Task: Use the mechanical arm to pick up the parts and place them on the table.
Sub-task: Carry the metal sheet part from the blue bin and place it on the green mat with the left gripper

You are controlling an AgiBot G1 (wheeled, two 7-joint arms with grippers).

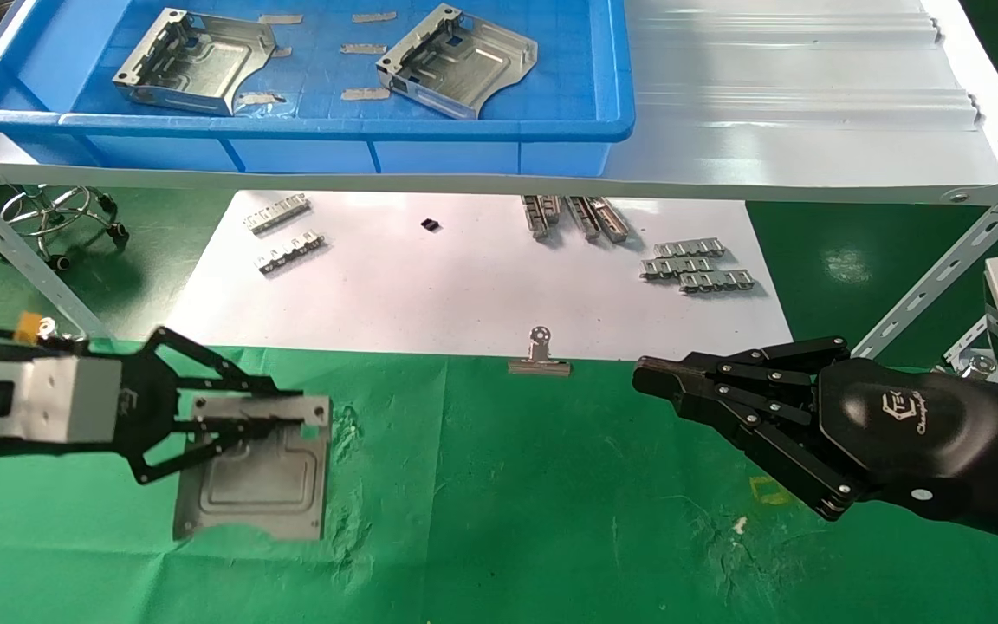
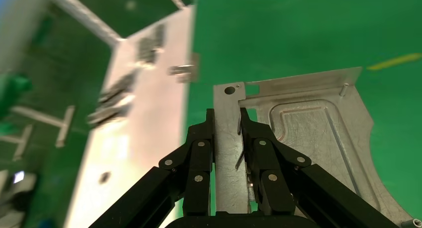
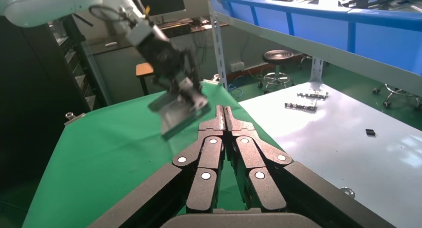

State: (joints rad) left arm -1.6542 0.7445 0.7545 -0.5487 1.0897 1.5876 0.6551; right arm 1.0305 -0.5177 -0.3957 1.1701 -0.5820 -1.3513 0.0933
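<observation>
Part (image 2: 298,138) edge pinched in left pincer (image 2: 227,119), right-wrist view shows it above table (image 3: 99,158), right pincer (image 3: 224,111) closed empty

The head view looks forward and down from above and behind both pincers, taking in the green counter (image 1: 551,520), white sheet (image 1: 482,277) and blue bin (image 1: 291,126). The left wrist view sits close behind the left pincer (image 2: 227,119), facing along its fingers onto the plate (image 2: 318,133) it clamps. The right wrist view looks past the right pincer (image 3: 224,113) across the counter toward the left pincer (image 3: 191,96), sharing that plate (image 3: 176,116) with both other views.
</observation>
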